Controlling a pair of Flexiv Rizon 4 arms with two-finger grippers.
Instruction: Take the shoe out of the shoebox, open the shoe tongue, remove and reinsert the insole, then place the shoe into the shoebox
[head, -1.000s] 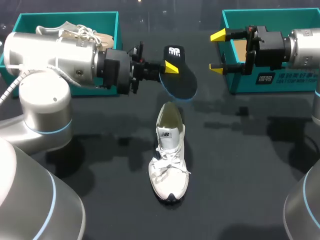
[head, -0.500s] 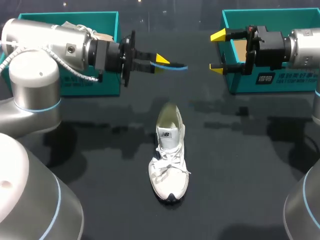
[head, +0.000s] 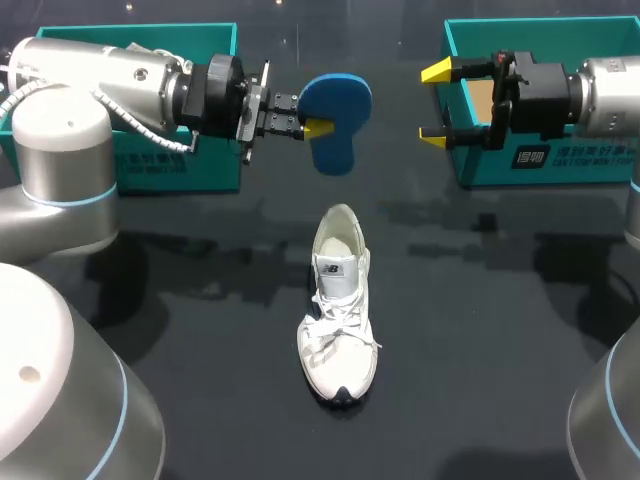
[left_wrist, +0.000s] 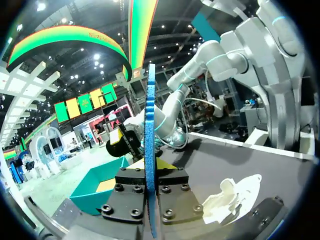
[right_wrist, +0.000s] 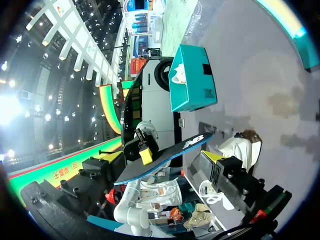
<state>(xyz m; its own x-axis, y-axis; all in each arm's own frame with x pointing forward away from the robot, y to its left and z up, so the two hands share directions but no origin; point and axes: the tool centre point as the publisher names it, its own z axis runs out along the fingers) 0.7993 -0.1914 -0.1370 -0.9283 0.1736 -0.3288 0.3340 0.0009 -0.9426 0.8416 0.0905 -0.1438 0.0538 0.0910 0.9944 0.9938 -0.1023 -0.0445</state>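
While the left gripper (head: 305, 128) clamps one edge of the blue insole (head: 335, 110), its long axis lies crosswise to the fingers | shoe (head: 338, 300) on table below, lengthwise toward me, toe nearest me | right gripper (head: 435, 102) spread wide, empty, well apart.

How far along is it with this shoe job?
About halfway. Done: the shoe stands on the table, its insole taken out. In hand: the left gripper holds the insole in the air beyond the shoe; the right gripper hangs open by the right box. Left: slide the insole back in, then put the shoe into the box.
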